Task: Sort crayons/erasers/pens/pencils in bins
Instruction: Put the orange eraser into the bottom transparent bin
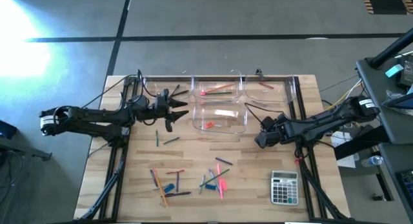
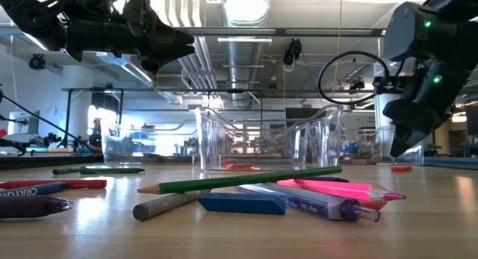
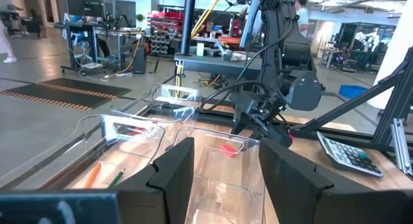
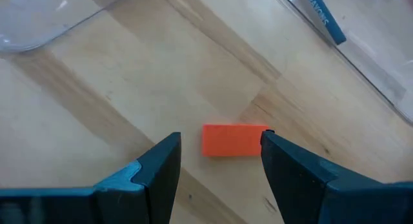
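Observation:
Several clear bins stand at the table's far middle; one holds pencils and another a pink eraser. Loose pens, pencils and crayons lie near the front edge. An orange-red eraser lies flat on the wood between the open fingers of my right gripper, which slants down just right of the bins. My left gripper hovers level and open, left of the bins, with nothing between its fingers. My right gripper comes at the orange-red eraser from above, slanting down, with one finger beyond each short end. One fingertip stands right at the eraser's end; I cannot tell whether it touches. The eraser lies flat on the table.
A grey calculator lies at the near right. A blue crayon shows behind a clear bin wall close to my right gripper. Black frame rails run along the table's sides. Bare wood lies between the bins and the loose sticks.

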`<action>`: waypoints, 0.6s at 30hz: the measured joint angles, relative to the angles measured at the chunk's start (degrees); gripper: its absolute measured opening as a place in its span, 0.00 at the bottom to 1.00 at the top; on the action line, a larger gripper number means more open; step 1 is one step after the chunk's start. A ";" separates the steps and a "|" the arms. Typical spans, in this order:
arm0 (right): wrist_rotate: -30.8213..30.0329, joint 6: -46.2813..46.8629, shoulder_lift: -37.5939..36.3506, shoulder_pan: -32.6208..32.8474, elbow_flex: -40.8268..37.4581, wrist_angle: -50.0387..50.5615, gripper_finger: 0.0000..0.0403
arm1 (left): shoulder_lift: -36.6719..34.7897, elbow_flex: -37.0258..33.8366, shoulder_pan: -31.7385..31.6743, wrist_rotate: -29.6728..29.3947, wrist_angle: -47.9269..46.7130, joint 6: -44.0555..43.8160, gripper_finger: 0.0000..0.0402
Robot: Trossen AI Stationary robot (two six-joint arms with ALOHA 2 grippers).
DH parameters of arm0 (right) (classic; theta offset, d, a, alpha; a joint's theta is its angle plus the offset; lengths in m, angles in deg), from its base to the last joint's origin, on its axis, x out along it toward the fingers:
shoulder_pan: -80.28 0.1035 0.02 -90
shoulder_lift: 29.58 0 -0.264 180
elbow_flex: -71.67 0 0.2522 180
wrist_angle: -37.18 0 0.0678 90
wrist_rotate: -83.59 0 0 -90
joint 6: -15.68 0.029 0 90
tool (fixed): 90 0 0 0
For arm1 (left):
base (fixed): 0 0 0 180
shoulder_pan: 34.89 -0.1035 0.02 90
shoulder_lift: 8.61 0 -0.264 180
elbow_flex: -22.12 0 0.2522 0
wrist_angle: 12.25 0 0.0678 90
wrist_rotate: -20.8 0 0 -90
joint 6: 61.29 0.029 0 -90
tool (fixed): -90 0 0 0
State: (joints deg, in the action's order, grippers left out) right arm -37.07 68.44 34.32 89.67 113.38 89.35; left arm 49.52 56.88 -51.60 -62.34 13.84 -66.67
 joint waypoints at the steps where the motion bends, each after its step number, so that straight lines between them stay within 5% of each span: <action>1: 0.28 -0.32 0.00 -0.58 -0.24 -0.12 0.50 | 0.00 0.00 0.00 0.01 0.00 0.02 0.40; 18: 8.37 -9.25 0.00 -6.38 -0.75 -2.30 0.50 | -0.04 0.00 -0.04 5.09 -0.13 0.03 0.40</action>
State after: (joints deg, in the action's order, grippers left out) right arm -28.70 59.19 34.32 83.28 112.63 87.04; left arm 49.48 56.88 -51.64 -57.25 13.71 -66.64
